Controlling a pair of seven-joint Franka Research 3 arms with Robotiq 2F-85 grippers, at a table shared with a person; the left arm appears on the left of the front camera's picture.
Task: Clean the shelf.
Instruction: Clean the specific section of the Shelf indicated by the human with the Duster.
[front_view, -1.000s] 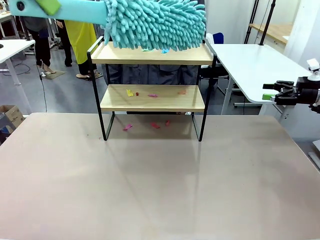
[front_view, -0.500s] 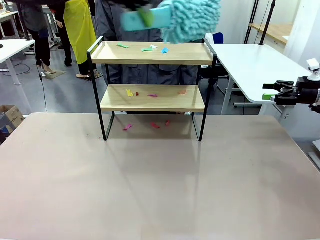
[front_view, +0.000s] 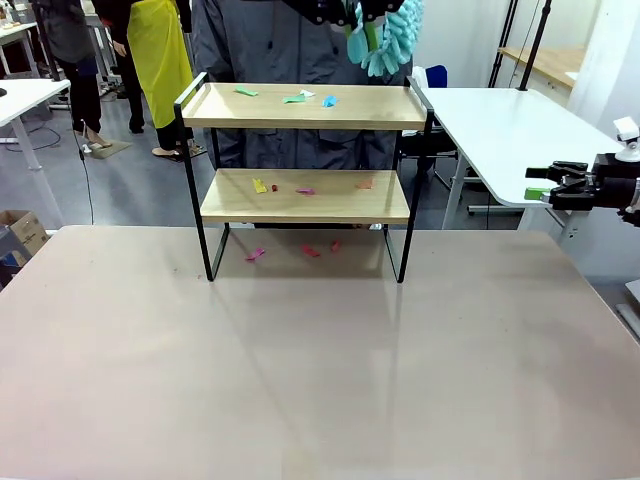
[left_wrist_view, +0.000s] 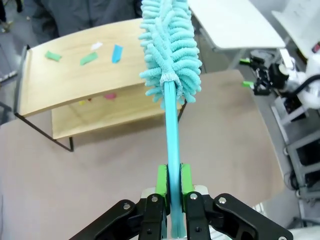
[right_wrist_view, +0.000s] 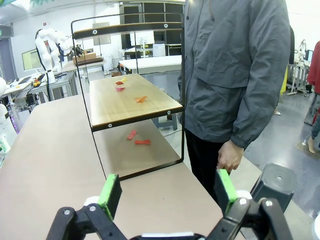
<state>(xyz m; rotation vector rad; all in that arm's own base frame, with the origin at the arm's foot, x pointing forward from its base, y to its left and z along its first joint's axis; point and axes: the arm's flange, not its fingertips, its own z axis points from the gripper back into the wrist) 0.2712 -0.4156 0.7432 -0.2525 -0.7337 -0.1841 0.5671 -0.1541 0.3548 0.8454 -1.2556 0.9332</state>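
Observation:
The shelf (front_view: 305, 195) stands at the far middle of the table, two wooden boards in a black frame. Small paper scraps lie on its top board (front_view: 290, 97), its lower board (front_view: 300, 188) and the tabletop beneath (front_view: 310, 250). A teal fluffy duster (front_view: 385, 35) hangs above the shelf's right end. In the left wrist view my left gripper (left_wrist_view: 170, 175) is shut on the duster's flat teal handle, with the duster head (left_wrist_view: 170, 50) pointing over the shelf (left_wrist_view: 75, 80). My right gripper (front_view: 545, 182) hovers off the table's right side, and it is open with nothing in it (right_wrist_view: 167, 192).
A person in a grey jacket (front_view: 270, 40) stands right behind the shelf, one hand (right_wrist_view: 230, 160) hanging down. A white table (front_view: 500, 120) sits at the right rear. The broad beige tabletop (front_view: 300, 370) lies in front of the shelf.
The duster has swung to the right through the air, and now hangs nearly upright above the shelf's right end. Scraps on the top board are uncovered. The right arm stayed still.

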